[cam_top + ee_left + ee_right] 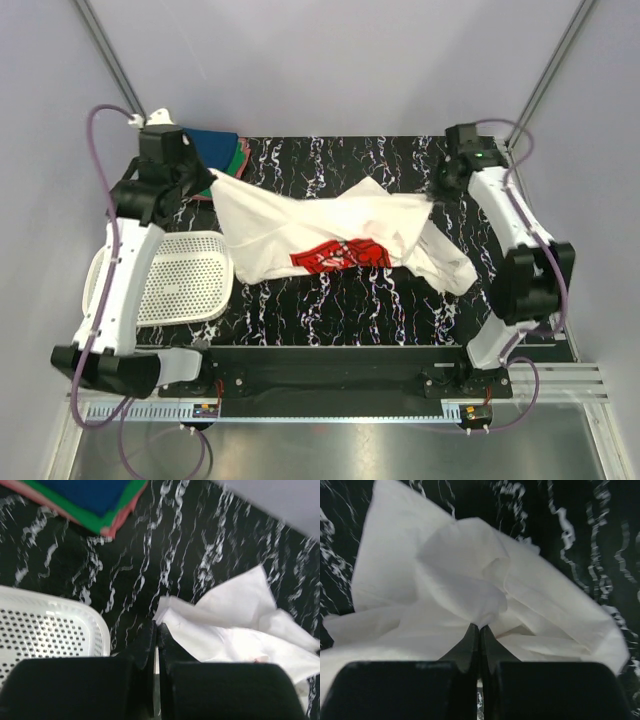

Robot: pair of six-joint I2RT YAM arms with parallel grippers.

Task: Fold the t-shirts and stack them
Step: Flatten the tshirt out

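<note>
**Pincers gripping the white t-shirt at opposite ends, ready to spread it**

The right pincer (480, 630) is pinching a bunched fold of the white t-shirt (330, 225), jaws pressed together with only thin cloth between them. The left pincer (156, 629) is likewise standing shut at the shirt's left corner. The left wrist view is blurred, so the cloth between those tips is hard to make out, but the overhead view shows that corner drawn up to the pincer, so it is probably being held.

The shirt is held up between the pincers over the middle of the bench (340, 305), crumpled and twisted, its red print (345, 255) facing up toward the near side and one loose part trailing off to the near right. Taking two opposite points seems meant to let the arms pull apart and draw the wrinkles flat before any fold.

The folded stack (95, 500), blue on green on pink, is sitting at the far left corner, just beyond the left pincer, well placed to receive the finished shirt. The white mesh basket (185, 275) is resting at the near left, clear of the spreading area.

Folding has not yet begun; flattening looks like the step in hand.
</note>
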